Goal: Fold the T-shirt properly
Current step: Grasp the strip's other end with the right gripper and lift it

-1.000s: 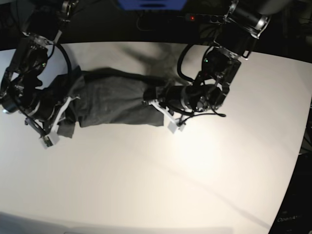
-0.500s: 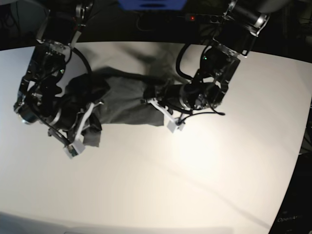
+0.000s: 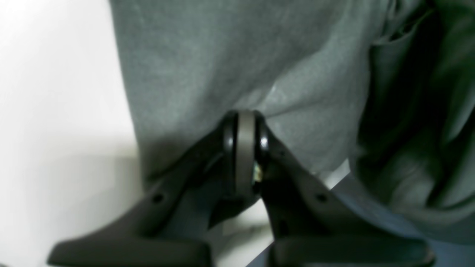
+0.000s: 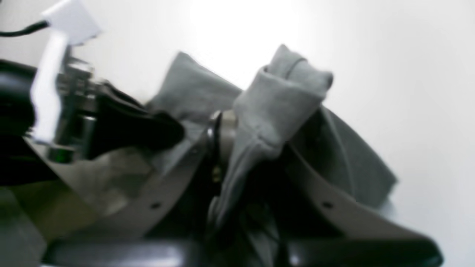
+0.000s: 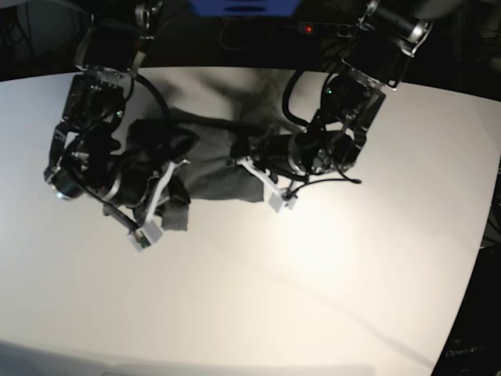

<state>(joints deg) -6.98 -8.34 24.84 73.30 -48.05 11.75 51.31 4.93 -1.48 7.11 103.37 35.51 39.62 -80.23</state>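
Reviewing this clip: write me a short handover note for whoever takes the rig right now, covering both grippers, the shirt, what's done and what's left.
Left gripper: fingers shut, pinching the T-shirt at one end.
Right gripper: shut on a bunched fold of the T-shirt's other end, lifted above the white table.
T-shirt: narrowed into a rumpled band spanning between the two arms near the table's far edge.
Done: the shirt is gathered lengthwise and gripped at both ends.
Left: carry the right-hand end over toward the left-hand end, lay it flat, release both, and smooth the wrinkles. The fold is not neat yet.
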